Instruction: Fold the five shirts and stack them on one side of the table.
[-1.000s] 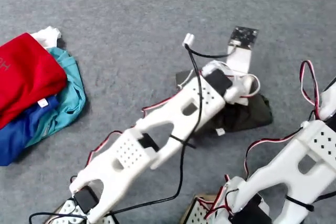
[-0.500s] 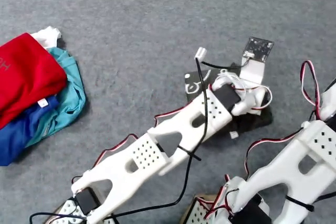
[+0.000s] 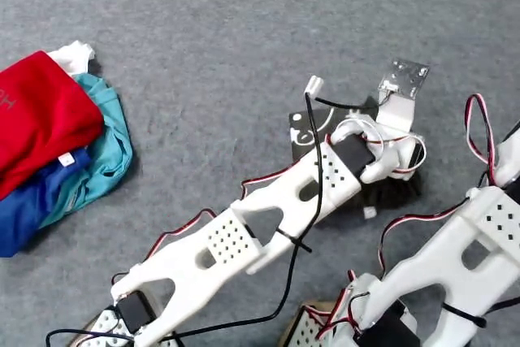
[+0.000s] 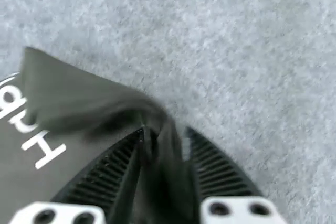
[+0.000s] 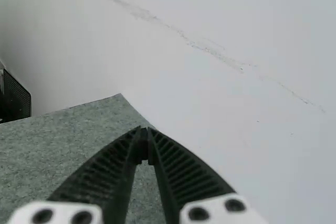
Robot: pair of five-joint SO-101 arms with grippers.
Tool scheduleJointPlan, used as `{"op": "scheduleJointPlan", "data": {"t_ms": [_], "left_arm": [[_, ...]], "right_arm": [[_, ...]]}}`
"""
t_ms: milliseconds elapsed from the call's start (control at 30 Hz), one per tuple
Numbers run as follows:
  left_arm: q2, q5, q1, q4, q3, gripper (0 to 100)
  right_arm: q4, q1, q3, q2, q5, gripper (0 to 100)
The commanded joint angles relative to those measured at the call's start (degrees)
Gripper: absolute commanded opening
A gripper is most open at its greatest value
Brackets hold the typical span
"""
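A black shirt (image 3: 305, 129) with white print lies right of the table's middle, mostly covered by my left arm (image 3: 325, 176), which stretches across from the near left. In the left wrist view my left gripper (image 4: 164, 134) is opening around a raised fold of the black shirt (image 4: 63, 124) just above the grey cloth. At the left edge sits a pile: a red shirt (image 3: 41, 115) on top, over teal (image 3: 110, 148), blue (image 3: 28, 213) and white (image 3: 77, 56) ones. My right gripper (image 5: 145, 132) is shut on nothing, raised and pointing at a pale wall.
The grey cloth-covered table (image 3: 203, 38) stretches bare between the pile and the black shirt. My right arm (image 3: 455, 258) rises at the near right corner, with red and white wires looping beside it.
My left arm has moved farther right and a little toward the front, dragging the black shirt's edge with it. The right arm and the pile have stayed put.
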Motion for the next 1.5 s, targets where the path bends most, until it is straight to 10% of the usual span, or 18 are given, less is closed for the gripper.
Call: {"op": "scheduleJointPlan", "data": {"t_ms": [0, 633, 1033, 1467], "left_arm": [[-1.63, 3.08, -0.53, 2.73, -3.16, 20], [-9.89, 3.16, -22.59, 34.64, -9.14, 2], [6.81, 3.52, -16.26, 25.05, -9.67, 2], [8.75, 3.08, -20.31, 22.51, -10.73, 2]], "right_arm": [[-1.32, 0.04, -3.38, -1.01, 0.79, 0.3], [18.37, -27.74, -6.37, 25.19, 28.13, 0.4], [38.86, -25.98, -49.63, 70.37, 27.16, 0.2], [51.08, -25.36, -70.20, 84.09, 27.25, 0.2]]}}
